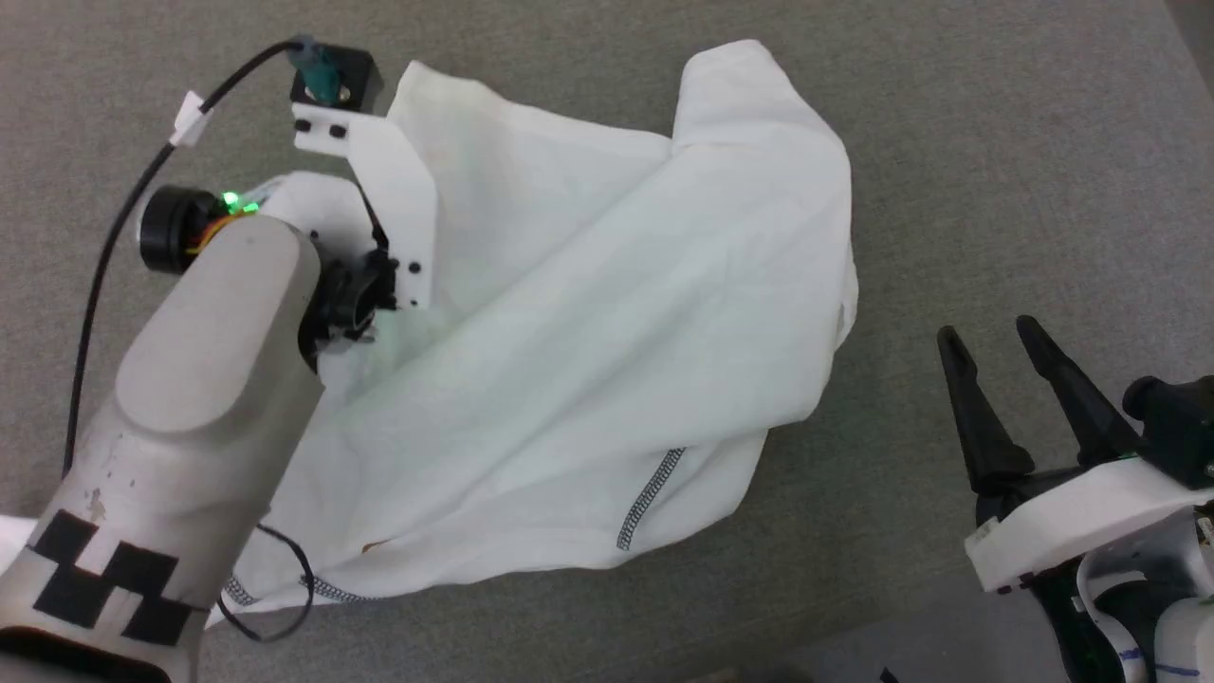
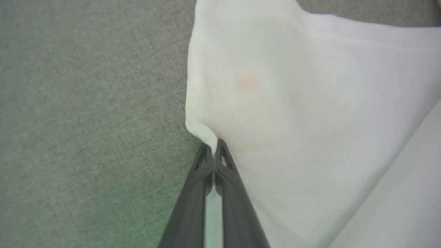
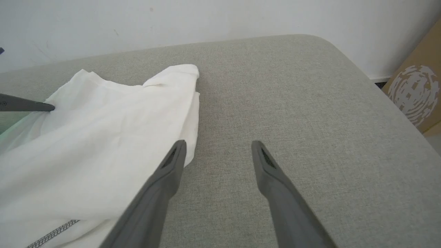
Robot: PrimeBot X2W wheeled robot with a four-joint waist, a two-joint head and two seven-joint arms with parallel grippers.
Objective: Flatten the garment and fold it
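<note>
The white garment (image 1: pixel 588 323) lies crumpled and partly doubled over on the grey surface, a grey stitched seam (image 1: pixel 650 498) showing near its front edge. My left forearm (image 1: pixel 209 370) reaches over its left side. In the left wrist view my left gripper (image 2: pixel 214 146) is shut on a pinched fold at the garment's (image 2: pixel 293 103) edge. My right gripper (image 1: pixel 989 334) stands open to the right of the garment, apart from it. In the right wrist view its fingers (image 3: pixel 172 165) spread over bare surface beside the garment's (image 3: pixel 103 137) right edge. The chest logo is hidden.
The grey fabric-covered surface (image 3: pixel 293 103) ends in a rounded far corner before a white wall (image 3: pixel 206 17). A cardboard box (image 3: pixel 417 93) stands off its right side. A black cable (image 1: pixel 95 275) loops beside my left arm.
</note>
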